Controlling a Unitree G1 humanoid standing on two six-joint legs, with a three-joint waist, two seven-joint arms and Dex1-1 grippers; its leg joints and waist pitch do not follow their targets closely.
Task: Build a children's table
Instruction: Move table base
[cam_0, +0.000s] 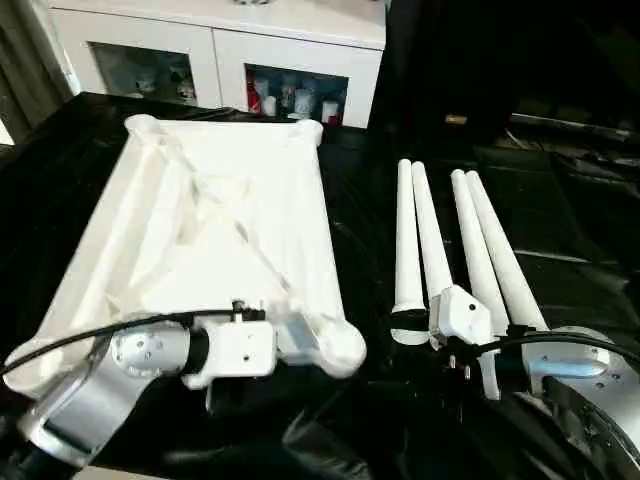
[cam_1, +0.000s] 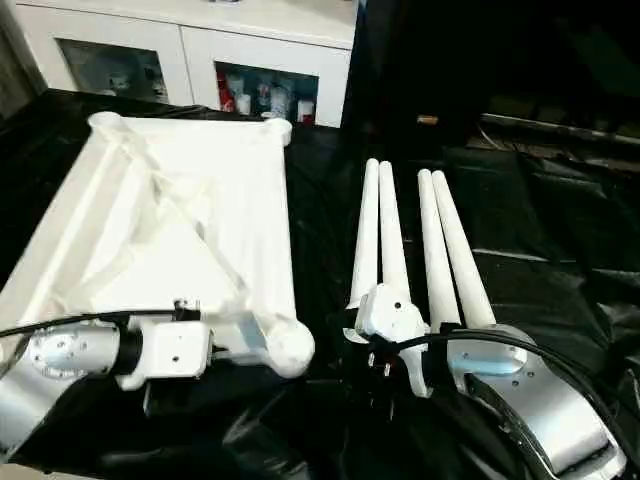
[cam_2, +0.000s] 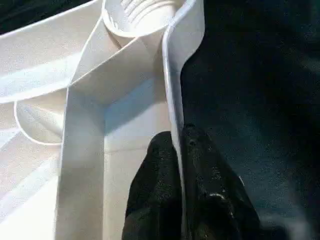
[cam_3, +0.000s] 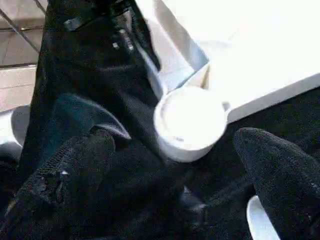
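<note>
Head views: left gripper (cam_2: 178, 150) clamps the table top's (cam_0: 220, 220) near rim; right gripper (cam_3: 175, 165) gapes by four legs (cam_0: 455, 240).

No writing, label, brand mark or number can be read on anything from where I stand here.

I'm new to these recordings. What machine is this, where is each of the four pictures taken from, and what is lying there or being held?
It is a two-armed humanoid robot. The two wide pictures come from its head, looking down over its silver forearms; the two close-ups come from cameras on each wrist. On a black-covered surface lies a white table top, ribbed underside up, with four white legs side by side to its right. The left gripper is shut on the table top's side wall near a corner socket. The right gripper is open, holding nothing, near the legs' thick ends.
</note>
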